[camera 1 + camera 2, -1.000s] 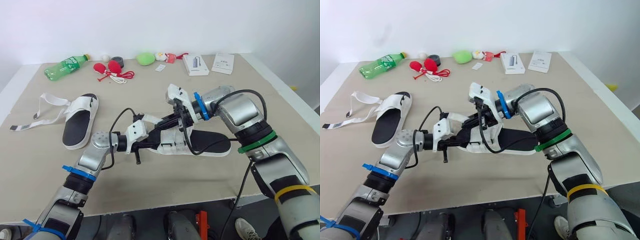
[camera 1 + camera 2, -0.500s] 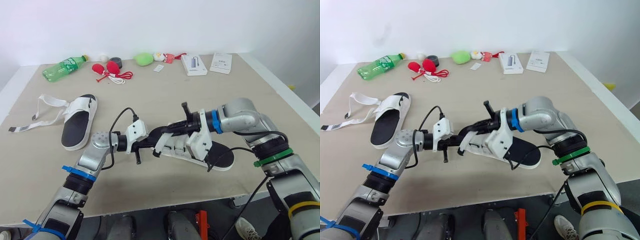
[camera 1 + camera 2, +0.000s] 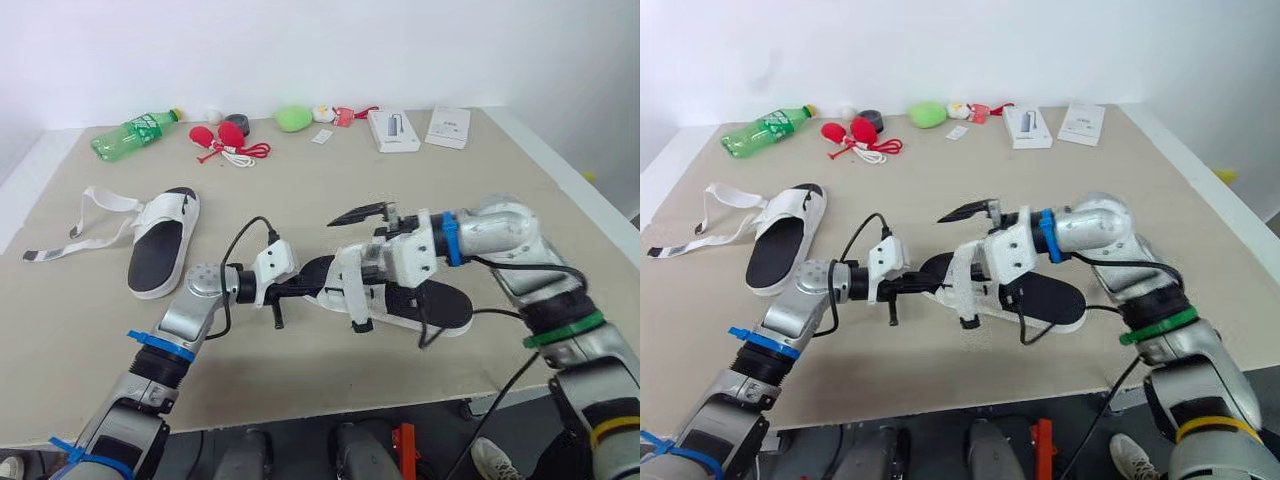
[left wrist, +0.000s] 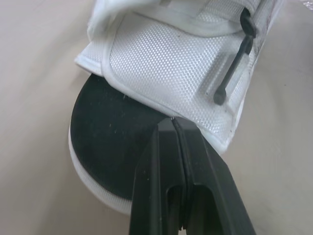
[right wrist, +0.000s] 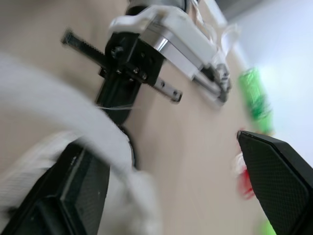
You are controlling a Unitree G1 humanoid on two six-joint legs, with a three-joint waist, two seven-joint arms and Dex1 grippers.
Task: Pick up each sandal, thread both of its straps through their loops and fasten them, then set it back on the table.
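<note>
One sandal, with a black insole and white upper, lies mid-table, toe toward my left arm. My left gripper is shut at the toe. Its fingertips meet the edge of the white upper; whether they pinch it I cannot tell. My right gripper stands wide open above the sandal, one finger over the upper and the other out beyond its far side. A white strap runs between its fingers. The second sandal lies at the left with its straps loose.
Along the far edge lie a green bottle, red objects with a cord, a green lump and two white boxes. The table's front edge runs just behind my arms.
My right gripper has gone from shut above the sandal's strap to wide open, letting go. Its wrist rolled and shifted sideways above the sandal. The left gripper stayed shut at the toe.
</note>
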